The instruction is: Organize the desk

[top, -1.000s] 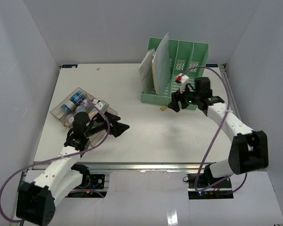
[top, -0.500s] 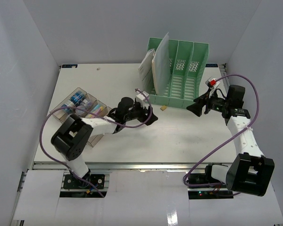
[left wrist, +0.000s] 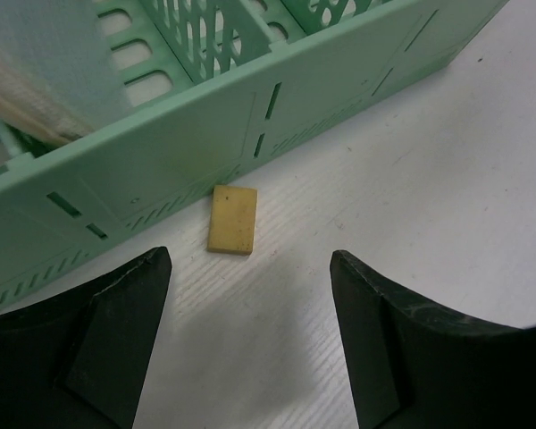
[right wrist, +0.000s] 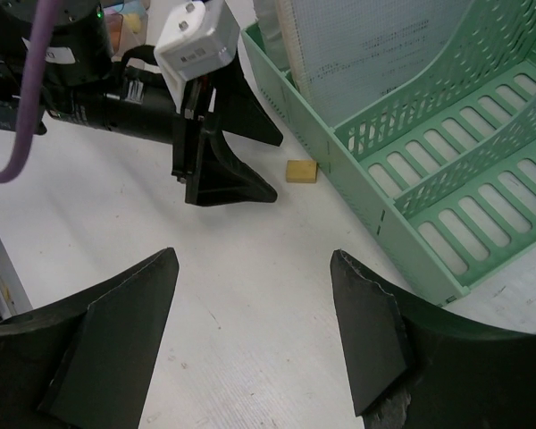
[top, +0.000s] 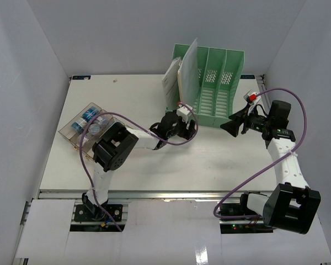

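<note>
one green file rack (top: 209,118), one clear tray (top: 68,133), one tan block (left wrist: 232,219)

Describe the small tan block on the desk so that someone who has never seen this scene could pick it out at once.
Find the green file rack at the far side of the white desk. Just beside its front wall, near the slot holding papers, lies a small tan block. It is the only flat, yellowish piece loose on the desktop; the papers stand inside the rack.
</note>
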Motion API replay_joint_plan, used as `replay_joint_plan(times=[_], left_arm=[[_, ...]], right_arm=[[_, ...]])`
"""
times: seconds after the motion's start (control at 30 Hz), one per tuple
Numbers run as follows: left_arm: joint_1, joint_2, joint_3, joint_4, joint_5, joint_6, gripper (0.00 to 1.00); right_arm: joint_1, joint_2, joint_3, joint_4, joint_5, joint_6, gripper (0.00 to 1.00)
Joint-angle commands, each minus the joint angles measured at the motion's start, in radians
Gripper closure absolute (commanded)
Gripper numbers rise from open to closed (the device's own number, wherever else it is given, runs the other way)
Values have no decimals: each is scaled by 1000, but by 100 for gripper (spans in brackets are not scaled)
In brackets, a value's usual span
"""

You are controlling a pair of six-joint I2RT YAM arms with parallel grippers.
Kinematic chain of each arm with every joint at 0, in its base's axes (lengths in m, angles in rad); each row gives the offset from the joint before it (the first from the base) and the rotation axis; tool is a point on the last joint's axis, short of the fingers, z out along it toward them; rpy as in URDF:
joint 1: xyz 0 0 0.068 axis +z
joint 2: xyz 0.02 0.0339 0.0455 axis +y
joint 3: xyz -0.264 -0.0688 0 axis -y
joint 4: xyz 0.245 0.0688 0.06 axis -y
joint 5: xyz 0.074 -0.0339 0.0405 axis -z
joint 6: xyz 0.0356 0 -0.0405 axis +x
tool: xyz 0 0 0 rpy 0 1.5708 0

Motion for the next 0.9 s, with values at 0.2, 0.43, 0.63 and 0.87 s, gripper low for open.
replay_joint_plan(times=[0.2, 0.43, 0.63, 0.87], left_arm=[[-27, 81, 120, -7, -137, 59, 16], [-27, 112, 161, -54, -163, 68, 21], [-27, 132, 188, -80, -154, 69, 31], [-27, 147, 210, -112, -168, 61, 38]], right_arm=[[-19, -17, -2, 29, -34, -3, 24], [-24, -15, -3, 31, -35, -3, 24], [-30, -12, -3, 31, -37, -3, 24], [-43, -8, -10, 37, -44, 2, 24]])
